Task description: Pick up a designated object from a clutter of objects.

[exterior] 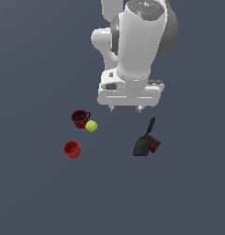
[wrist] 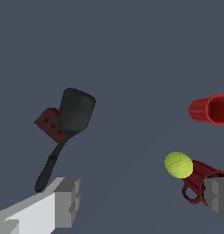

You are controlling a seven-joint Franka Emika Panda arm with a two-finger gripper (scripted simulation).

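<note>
A flat, uniform slate-blue ground [exterior: 36, 197] filling both views, evenly lit, with faint soft shadows.

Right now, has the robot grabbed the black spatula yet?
Not yet. The spatula lies on the floor, its blade overlapping the red brick. The gripper hangs open above the clutter, holding nothing. Left: line up, descend, close on it, lift.
</note>
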